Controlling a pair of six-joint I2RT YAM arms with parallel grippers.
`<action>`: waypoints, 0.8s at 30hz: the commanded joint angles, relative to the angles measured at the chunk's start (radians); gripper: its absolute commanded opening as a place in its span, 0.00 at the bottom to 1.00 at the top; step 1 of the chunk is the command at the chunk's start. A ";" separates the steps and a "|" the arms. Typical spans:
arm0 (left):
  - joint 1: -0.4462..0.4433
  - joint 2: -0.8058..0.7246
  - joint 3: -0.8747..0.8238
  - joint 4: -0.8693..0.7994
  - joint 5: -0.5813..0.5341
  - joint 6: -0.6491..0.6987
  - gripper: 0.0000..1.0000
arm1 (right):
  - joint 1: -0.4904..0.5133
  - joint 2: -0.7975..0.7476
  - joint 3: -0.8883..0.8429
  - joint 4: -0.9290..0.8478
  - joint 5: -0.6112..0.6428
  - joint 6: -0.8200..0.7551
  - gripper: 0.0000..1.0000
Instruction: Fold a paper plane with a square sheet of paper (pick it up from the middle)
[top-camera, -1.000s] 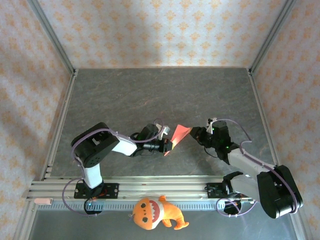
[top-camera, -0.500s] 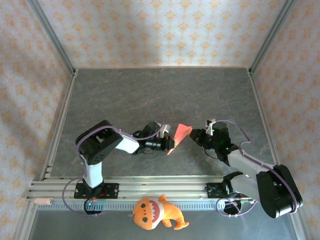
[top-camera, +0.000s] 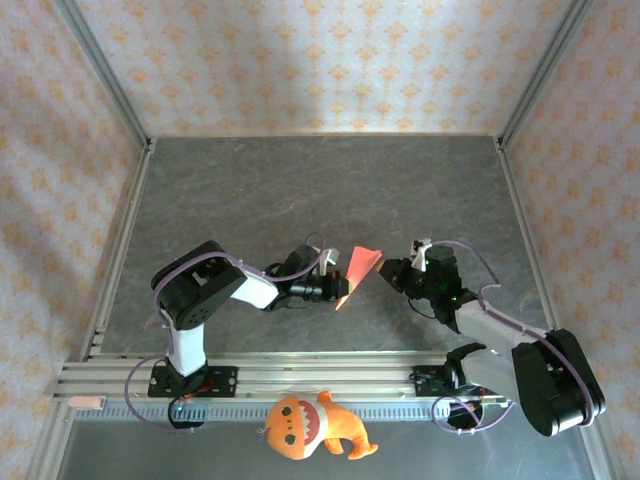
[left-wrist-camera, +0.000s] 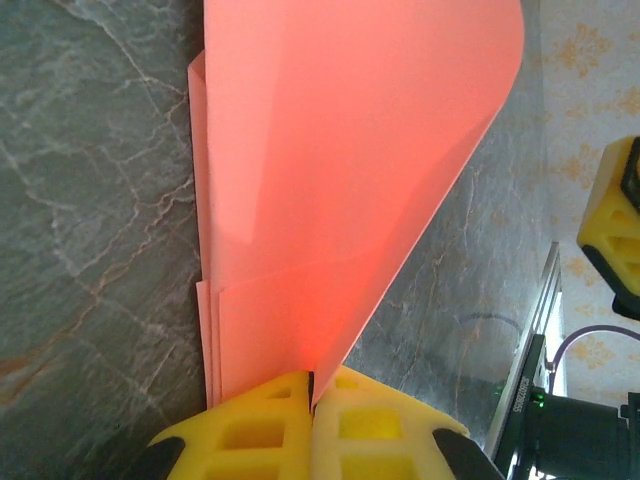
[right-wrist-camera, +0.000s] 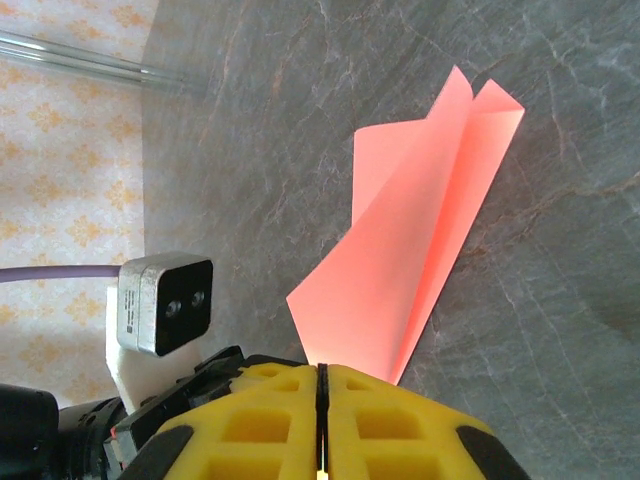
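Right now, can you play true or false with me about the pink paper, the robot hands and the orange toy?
1. The left gripper is pinching the paper. True.
2. The paper is one flat, unfolded square. False: it is folded, with layers showing along its edge.
3. The right gripper is wide open. False: it is shut.
4. The orange plush toy lies at the near edge, away from both grippers. True.
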 joint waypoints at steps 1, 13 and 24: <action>-0.021 0.049 -0.020 0.000 -0.063 -0.029 0.00 | -0.001 0.012 -0.016 0.067 -0.028 0.019 0.09; -0.029 0.085 -0.031 0.080 -0.068 -0.110 0.00 | 0.064 0.171 0.025 0.208 -0.074 0.048 0.05; -0.029 0.099 -0.067 0.133 -0.071 -0.150 0.00 | 0.084 0.401 0.114 0.337 -0.107 0.068 0.03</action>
